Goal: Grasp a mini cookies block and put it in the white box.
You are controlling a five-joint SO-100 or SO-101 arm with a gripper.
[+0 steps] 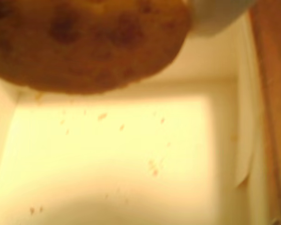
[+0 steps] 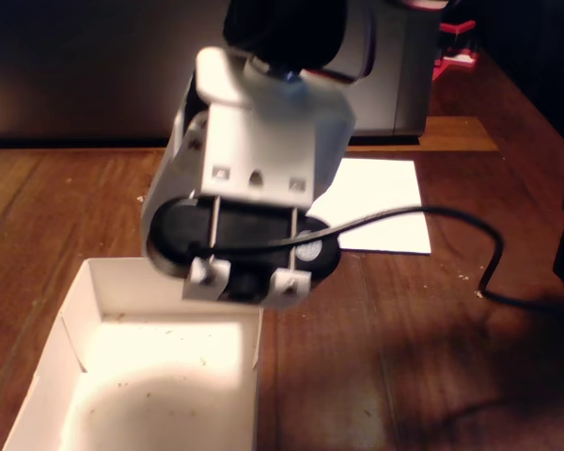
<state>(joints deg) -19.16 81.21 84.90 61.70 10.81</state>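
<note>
In the wrist view a golden-brown mini cookies block (image 1: pixel 89 42) with dark chip specks fills the top, very close and blurred. It hangs above the crumb-speckled floor of the white box (image 1: pixel 243 117). My gripper (image 1: pixel 131 23) is shut on the cookie; only one white finger (image 1: pixel 215 18) shows at its right edge. In the fixed view the arm's white wrist housing (image 2: pixel 254 160) leans over the far end of the white box (image 2: pixel 85 282) and hides both the fingers and the cookie.
A flat white paper sheet (image 2: pixel 376 202) lies on the wooden table (image 2: pixel 404 357) behind the arm. A black cable (image 2: pixel 432 214) runs from the wrist off to the right. A grey appliance stands at the back.
</note>
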